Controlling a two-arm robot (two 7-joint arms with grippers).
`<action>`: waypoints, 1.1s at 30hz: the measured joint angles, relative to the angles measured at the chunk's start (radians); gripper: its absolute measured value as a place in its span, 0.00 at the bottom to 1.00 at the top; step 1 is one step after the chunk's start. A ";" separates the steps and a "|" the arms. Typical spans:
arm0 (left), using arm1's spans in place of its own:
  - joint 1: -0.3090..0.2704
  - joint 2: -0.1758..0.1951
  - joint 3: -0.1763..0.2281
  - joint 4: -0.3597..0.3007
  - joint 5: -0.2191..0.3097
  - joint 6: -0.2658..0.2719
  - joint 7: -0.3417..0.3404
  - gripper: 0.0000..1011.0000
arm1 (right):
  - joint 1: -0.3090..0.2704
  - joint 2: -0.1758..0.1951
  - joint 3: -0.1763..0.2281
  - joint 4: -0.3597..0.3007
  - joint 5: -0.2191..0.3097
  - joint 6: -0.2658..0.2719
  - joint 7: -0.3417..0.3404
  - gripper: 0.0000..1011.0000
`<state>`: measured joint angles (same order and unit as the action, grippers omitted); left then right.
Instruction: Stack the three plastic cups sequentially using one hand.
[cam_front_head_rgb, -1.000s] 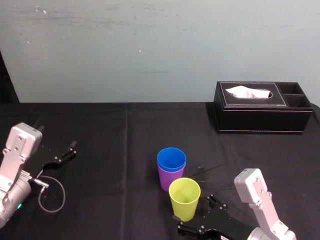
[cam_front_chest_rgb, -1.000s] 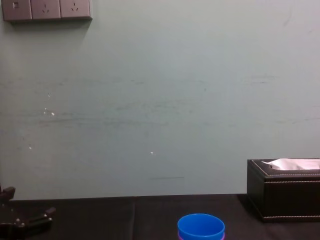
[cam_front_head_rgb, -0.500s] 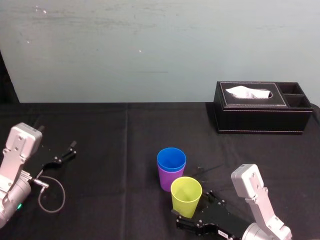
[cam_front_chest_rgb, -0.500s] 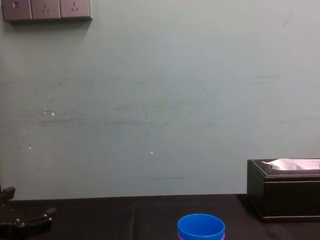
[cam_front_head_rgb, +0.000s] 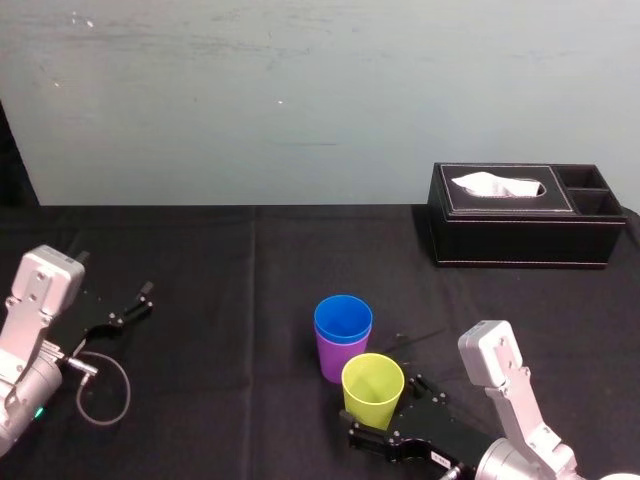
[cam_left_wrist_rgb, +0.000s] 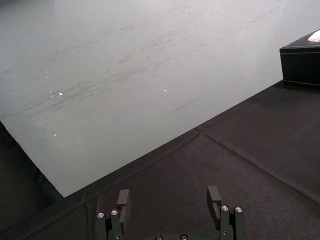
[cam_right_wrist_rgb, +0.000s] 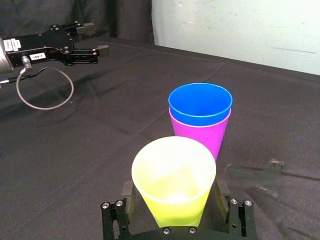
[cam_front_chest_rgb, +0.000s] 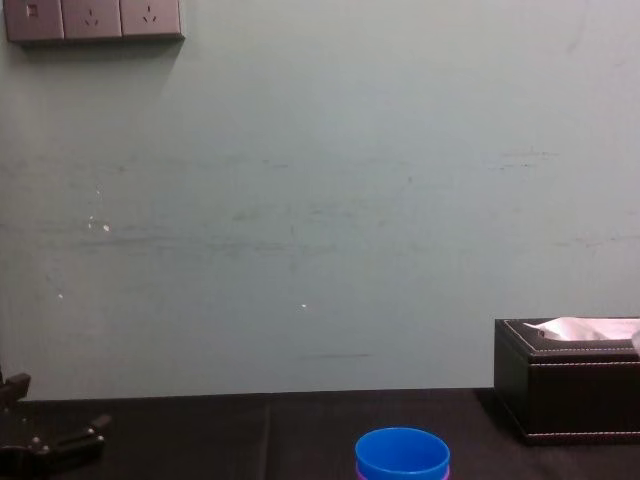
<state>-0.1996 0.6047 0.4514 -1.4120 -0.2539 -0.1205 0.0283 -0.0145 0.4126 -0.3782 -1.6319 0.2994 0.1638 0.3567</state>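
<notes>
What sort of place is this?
Probably a robot lab bench: a black-draped table against a bare wall with sockets, holding a tissue box. The right gripper is at the yellow-green cup; the left gripper sits parked at the table's left.
</notes>
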 joint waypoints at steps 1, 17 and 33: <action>0.000 0.000 0.000 0.000 0.000 0.000 0.000 0.99 | 0.000 0.000 0.000 0.000 0.000 0.000 0.000 0.99; 0.000 0.000 0.000 0.000 0.000 0.000 0.000 0.99 | -0.002 0.001 0.001 -0.001 0.000 0.000 0.000 0.83; 0.000 0.000 0.000 0.000 0.000 0.000 0.000 0.99 | -0.002 0.036 0.010 -0.079 0.014 0.035 0.023 0.71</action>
<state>-0.1995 0.6047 0.4514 -1.4120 -0.2539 -0.1205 0.0283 -0.0163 0.4491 -0.3686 -1.7112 0.3132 0.1985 0.3797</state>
